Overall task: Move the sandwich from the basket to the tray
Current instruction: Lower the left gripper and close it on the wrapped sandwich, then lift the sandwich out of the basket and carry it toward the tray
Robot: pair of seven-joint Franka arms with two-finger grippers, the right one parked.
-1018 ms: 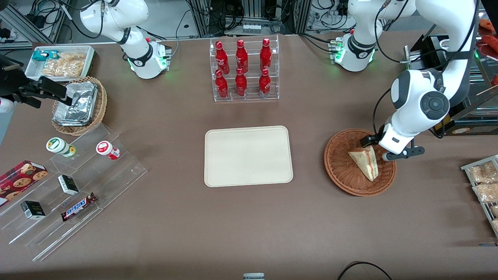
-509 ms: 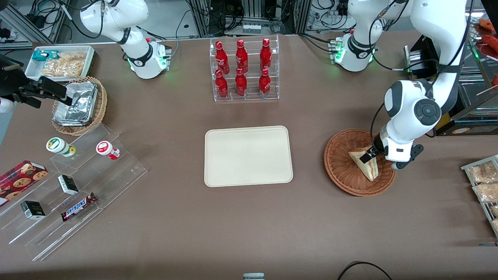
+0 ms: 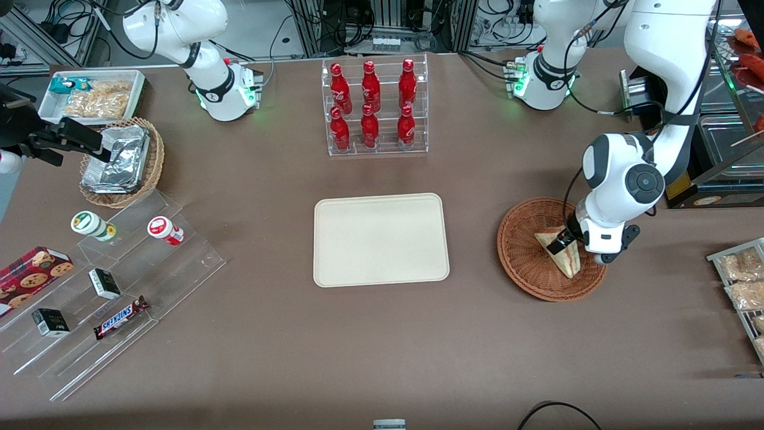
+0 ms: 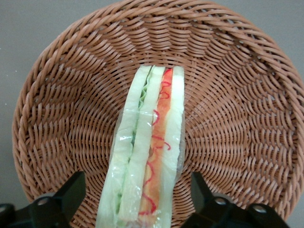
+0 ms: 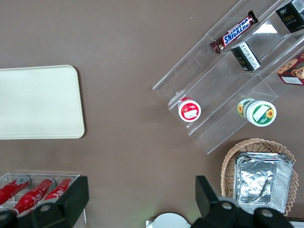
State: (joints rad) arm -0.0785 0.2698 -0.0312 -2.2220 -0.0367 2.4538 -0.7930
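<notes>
With its fingers spread to either side of the sandwich (image 4: 147, 152) so they can close on the bread faces, the gripper (image 4: 137, 204) hangs above the basket (image 3: 525, 263), where the wedge lies, well apart from the tray (image 3: 381, 239).

Wrapped sandwich (image 4: 145, 156) cut edge up in wicker basket (image 3: 522, 263), probably leaning, beige tray (image 3: 381, 239) bare

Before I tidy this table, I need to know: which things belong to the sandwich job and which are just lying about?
Job:
sandwich
basket holding it
tray
gripper, jaws open above the sandwich

Lying about:
red bottles
foil packets
Snickers bar
</notes>
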